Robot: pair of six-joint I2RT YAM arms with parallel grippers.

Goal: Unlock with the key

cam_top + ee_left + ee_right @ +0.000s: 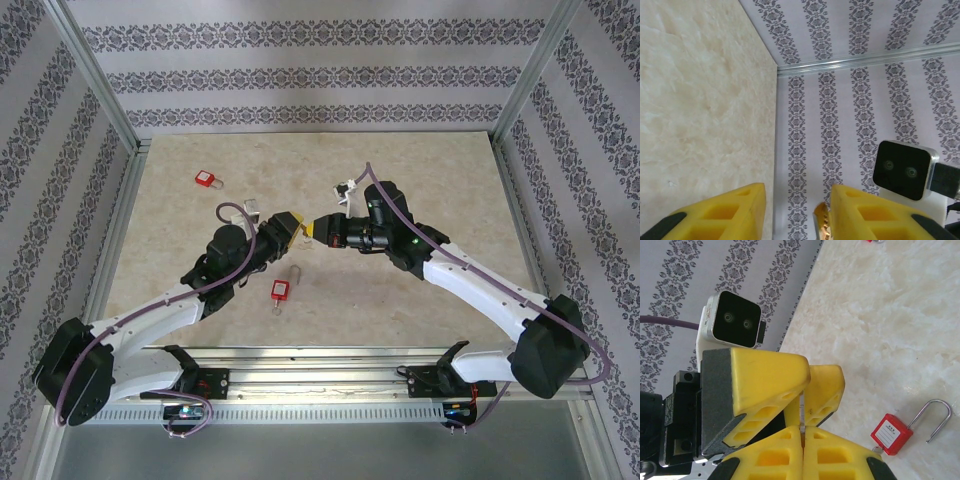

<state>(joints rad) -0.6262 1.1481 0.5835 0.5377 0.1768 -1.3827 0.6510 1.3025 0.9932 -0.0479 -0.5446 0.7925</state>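
My two grippers meet tip to tip above the middle of the table. The right gripper (322, 228) (803, 432) is shut on the key (801, 407), a thin metal strip sticking out from between its yellow fingers. The left gripper (297, 226) (797, 215) straddles the key's blade (822, 222), jaws apart, with the blade lying against its right finger (865, 215). From the right wrist view, the left gripper's fingers (770, 375) stand on either side of the key. A red padlock (280, 291) (892, 434) with a steel shackle lies on the table below the grippers.
A second red padlock (208, 179) lies at the far left of the marble-patterned table (440, 180). Patterned walls and aluminium frame posts (95, 75) enclose the table on three sides. The right wrist's camera (902, 167) faces the left one at close range.
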